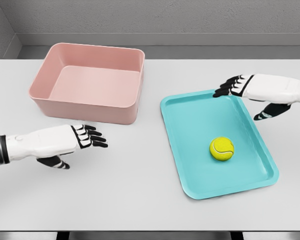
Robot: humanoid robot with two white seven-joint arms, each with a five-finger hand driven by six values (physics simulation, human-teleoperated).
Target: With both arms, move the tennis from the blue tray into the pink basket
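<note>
Closest to you, the tennis ball (pixel 221 148) sits loose on the blue tray (pixel 190 130), toward its near right part, clear of every rim and untouched by either hand. Your left hand (pixel 72 140) hovers over bare table (pixel 140 200) on the near left, fingers stretched out flat and holding nothing, well apart from the ball and just in front of the pink basket (pixel 85 107). Further back on the right, your right hand (pixel 245 87) hangs over the tray's far right corner, fingers also extended and empty. So the grasp hasn't started, by my read. To do it well, bring both palms in low from either side of the ball and close on it evenly; it's round and will likely roll off across the smooth tray if one hand arrives first. The left has the longer trip, so lead with it. Mind the tray's raised lip as the left crosses over; clip it and the tray may slide. Furthest back on the left, the basket stands open and empty, its near wall tall enough that you'll want to lift the ball clearly above the rim before carrying it across. Nothing else lies between tray and basket.
</note>
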